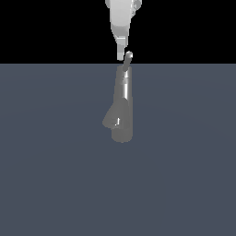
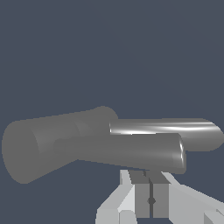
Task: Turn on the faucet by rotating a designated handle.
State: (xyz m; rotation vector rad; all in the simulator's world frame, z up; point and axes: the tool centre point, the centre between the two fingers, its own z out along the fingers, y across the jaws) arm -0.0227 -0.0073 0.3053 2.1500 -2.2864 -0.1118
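The faucet is a grey brushed-metal column with a thick angled spout low on the exterior view's left. Its thin handle slants up from the top cap. My white gripper comes down from above. Its tip is level with the handle's end, just to the exterior view's left of it, and I cannot tell if they touch. In the wrist view the faucet spans the middle, and a dull grey rod, seemingly the handle, lies closest to my gripper. The fingers are pressed together, shut on nothing.
A flat blue-grey floor surrounds the faucet on every side. Behind it the exterior view is black. No other object shows in either view.
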